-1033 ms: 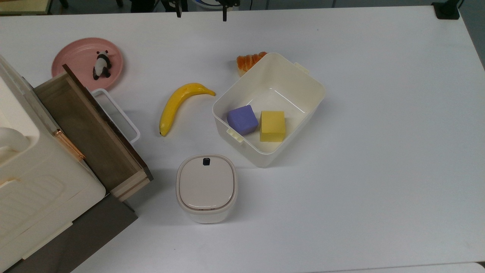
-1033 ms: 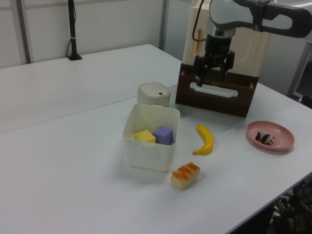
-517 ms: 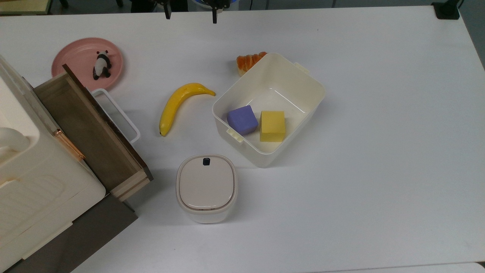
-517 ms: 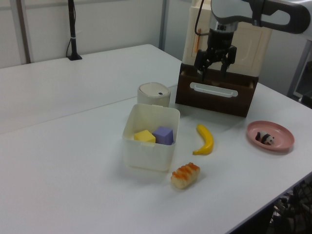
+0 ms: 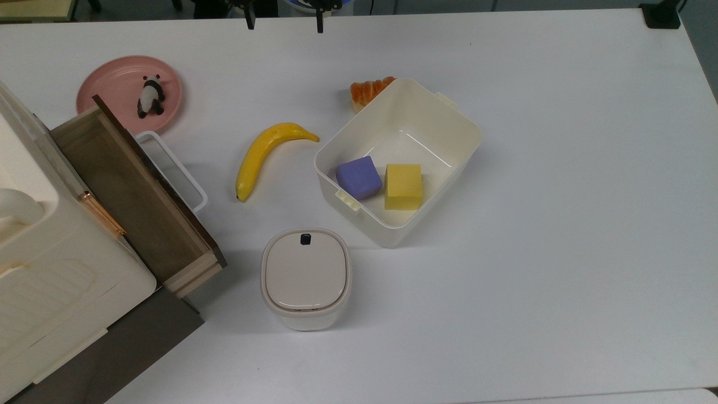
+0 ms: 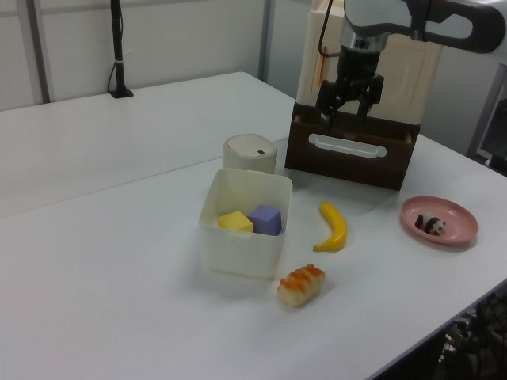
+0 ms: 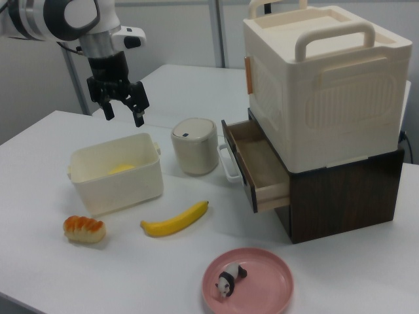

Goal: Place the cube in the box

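Observation:
The purple cube lies inside the cream-white box, beside a yellow block. In the left view the cube rests on the floor of the box. In the right view the box hides it. My gripper hangs open and empty high above the table at the top view's upper edge, well away from the box. The left view has the gripper in front of the drawer unit. The right view puts the gripper above and behind the box.
A banana and a bread roll lie next to the box. A lidded round-cornered container stands behind it in the left and right views. An open wooden drawer juts out under a large cream case. A pink plate carries a panda figure.
The gripper, open and empty, has barely moved and is still at the top view's upper edge. The cube and box have stayed put.

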Tool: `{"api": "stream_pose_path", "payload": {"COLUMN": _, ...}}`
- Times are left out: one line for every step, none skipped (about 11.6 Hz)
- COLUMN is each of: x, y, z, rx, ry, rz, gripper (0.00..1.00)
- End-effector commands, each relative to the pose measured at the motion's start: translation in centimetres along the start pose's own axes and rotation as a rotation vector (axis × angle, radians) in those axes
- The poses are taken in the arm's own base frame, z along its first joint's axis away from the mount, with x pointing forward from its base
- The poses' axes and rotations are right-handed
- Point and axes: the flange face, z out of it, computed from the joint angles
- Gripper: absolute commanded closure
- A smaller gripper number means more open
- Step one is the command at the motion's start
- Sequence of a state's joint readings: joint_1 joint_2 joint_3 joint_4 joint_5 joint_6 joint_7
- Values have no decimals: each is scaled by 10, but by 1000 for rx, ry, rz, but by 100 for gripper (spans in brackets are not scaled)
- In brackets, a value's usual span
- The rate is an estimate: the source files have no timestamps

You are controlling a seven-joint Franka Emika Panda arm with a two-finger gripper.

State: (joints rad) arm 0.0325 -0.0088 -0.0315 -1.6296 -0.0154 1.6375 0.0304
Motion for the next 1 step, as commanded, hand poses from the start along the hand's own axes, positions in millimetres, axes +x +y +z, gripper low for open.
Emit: {"api": "stream_pose_path", "payload": {"x": 0, "y": -1, "z": -6, "rx": 21, "ry": -19, "rz": -30, "gripper": 0}}
